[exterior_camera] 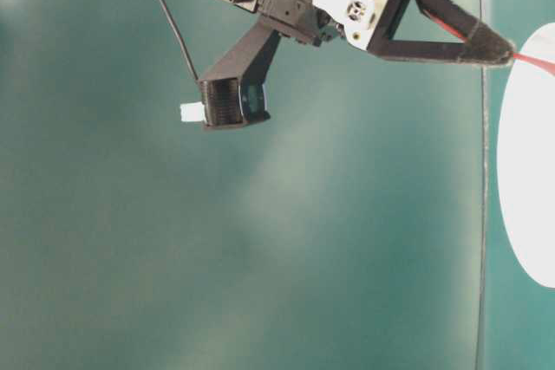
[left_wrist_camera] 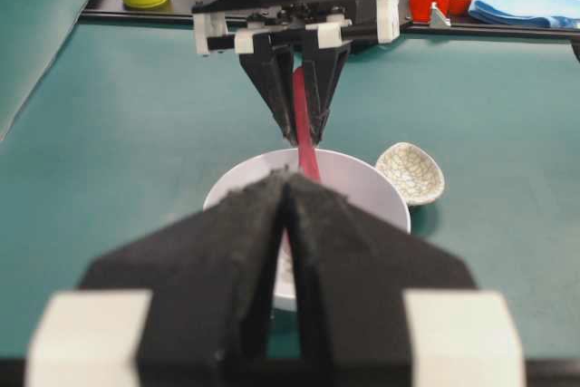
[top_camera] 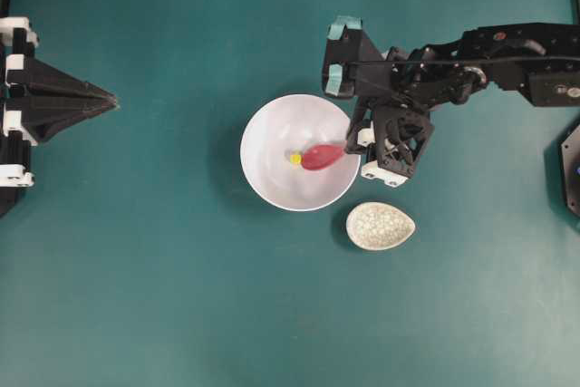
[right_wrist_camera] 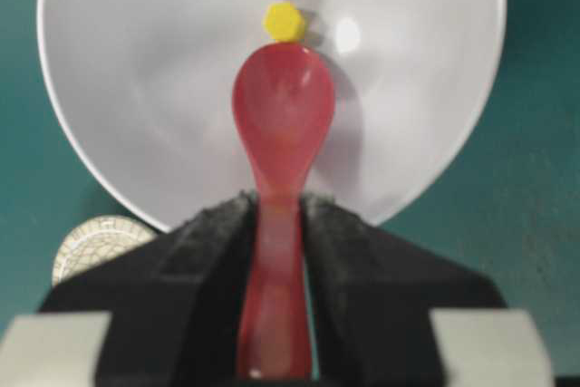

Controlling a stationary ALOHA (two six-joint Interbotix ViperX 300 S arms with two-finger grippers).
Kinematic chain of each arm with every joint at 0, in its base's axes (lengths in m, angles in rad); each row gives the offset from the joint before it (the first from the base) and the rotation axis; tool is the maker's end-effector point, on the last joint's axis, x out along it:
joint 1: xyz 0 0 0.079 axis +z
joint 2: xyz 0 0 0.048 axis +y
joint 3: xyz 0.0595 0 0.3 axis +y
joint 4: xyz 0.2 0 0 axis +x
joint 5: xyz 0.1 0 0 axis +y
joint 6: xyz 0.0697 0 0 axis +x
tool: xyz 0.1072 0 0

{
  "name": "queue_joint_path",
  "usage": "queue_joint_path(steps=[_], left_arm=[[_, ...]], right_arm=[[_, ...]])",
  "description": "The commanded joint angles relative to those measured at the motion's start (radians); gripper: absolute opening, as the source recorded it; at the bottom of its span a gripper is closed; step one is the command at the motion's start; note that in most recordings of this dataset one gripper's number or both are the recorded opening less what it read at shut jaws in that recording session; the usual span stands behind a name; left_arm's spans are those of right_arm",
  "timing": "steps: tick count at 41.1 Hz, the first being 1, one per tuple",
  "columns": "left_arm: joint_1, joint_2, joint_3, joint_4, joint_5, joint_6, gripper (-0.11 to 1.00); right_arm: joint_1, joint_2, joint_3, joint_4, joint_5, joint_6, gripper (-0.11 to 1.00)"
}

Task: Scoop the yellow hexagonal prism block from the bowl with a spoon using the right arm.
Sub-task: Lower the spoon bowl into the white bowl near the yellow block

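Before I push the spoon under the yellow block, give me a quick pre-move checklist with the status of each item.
1. Right gripper shut on the spoon handle: ok.
2. Scoop inside the bowl: ok.
3. Spoon tip right at the yellow block: ok.
4. Block already in the scoop: not ok, it sits just beyond the tip.
5. Left gripper shut and well away from the bowl: ok.
6. Scoop touching the bowl floor: cannot tell.

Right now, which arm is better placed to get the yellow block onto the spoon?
The right. Its gripper already clamps the red spoon, whose tip sits at the yellow hexagonal block inside the white bowl. The left gripper is shut, empty and far from the bowl.
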Motion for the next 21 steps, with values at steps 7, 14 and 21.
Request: queue_joint_path(steps=[7,14,21], left_arm=[[0.000,0.005,-0.011,0.003,-0.009,0.000,0.05],[0.000,0.005,-0.011,0.003,-0.009,0.000,0.05],[0.000,0.005,-0.011,0.003,-0.009,0.000,0.05]], right_arm=[[0.000,0.014,-0.049,0.000,-0.008,-0.008,0.25],[0.002,0.035,-0.072,-0.002,-0.014,-0.015,0.25],[0.005,0.057,-0.095,-0.002,-0.031,-0.018,0.25]])
